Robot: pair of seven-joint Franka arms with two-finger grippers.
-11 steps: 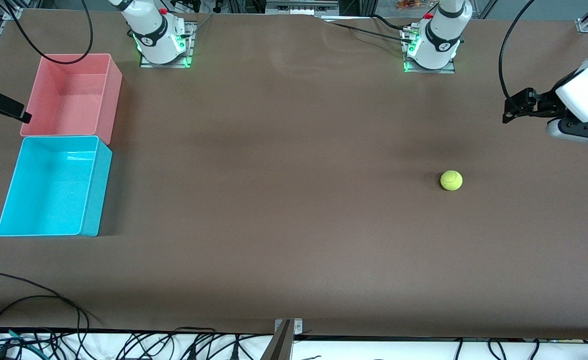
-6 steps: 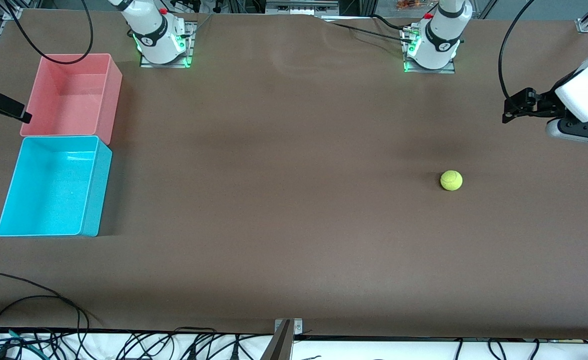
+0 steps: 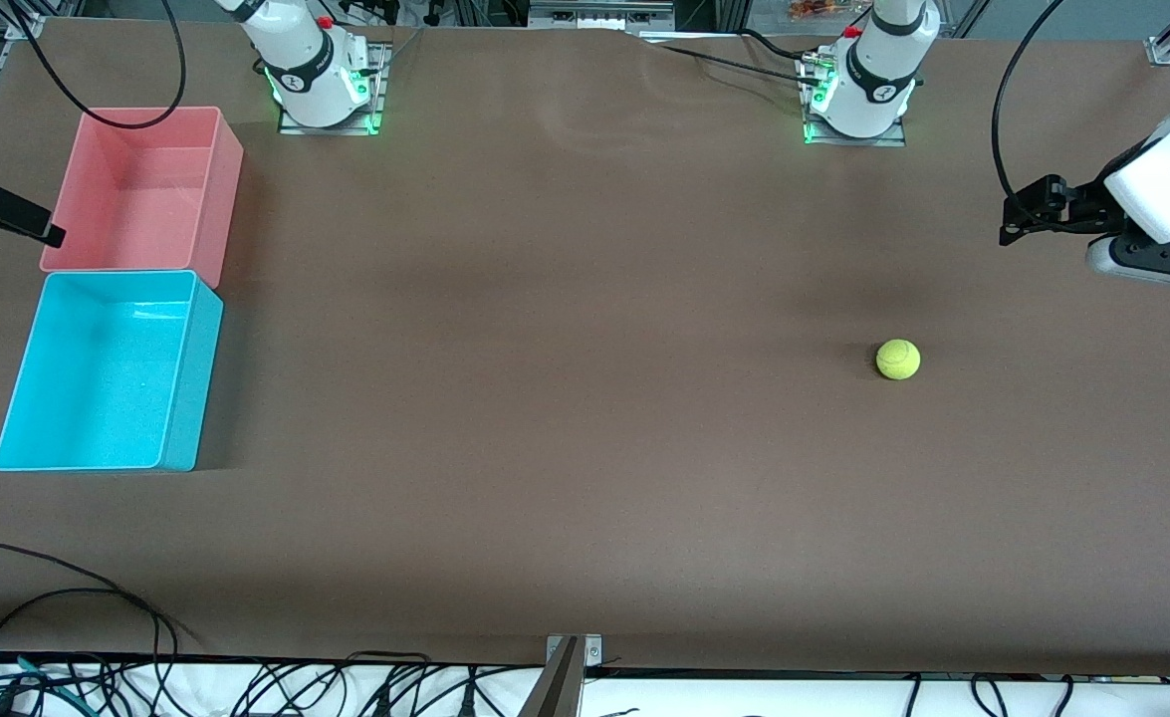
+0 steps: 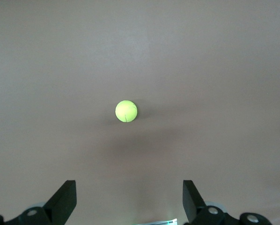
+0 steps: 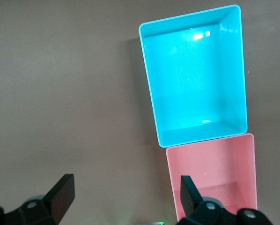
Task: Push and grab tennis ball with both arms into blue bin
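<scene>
The tennis ball (image 3: 898, 359) lies on the brown table toward the left arm's end; it also shows in the left wrist view (image 4: 126, 111). My left gripper (image 3: 1015, 221) hangs open and empty in the air over the table's edge at that end, apart from the ball, which shows ahead of its fingers (image 4: 65, 200). The blue bin (image 3: 107, 368) stands empty at the right arm's end and shows in the right wrist view (image 5: 196, 75). My right gripper (image 3: 39, 227) (image 5: 126, 197) is open and empty, up in the air beside the bins.
A pink bin (image 3: 141, 189) (image 5: 215, 168) of the same size touches the blue bin, farther from the front camera. Cables (image 3: 67, 597) lie at the table's near edge. The two arm bases (image 3: 321, 80) (image 3: 858, 85) stand along the far edge.
</scene>
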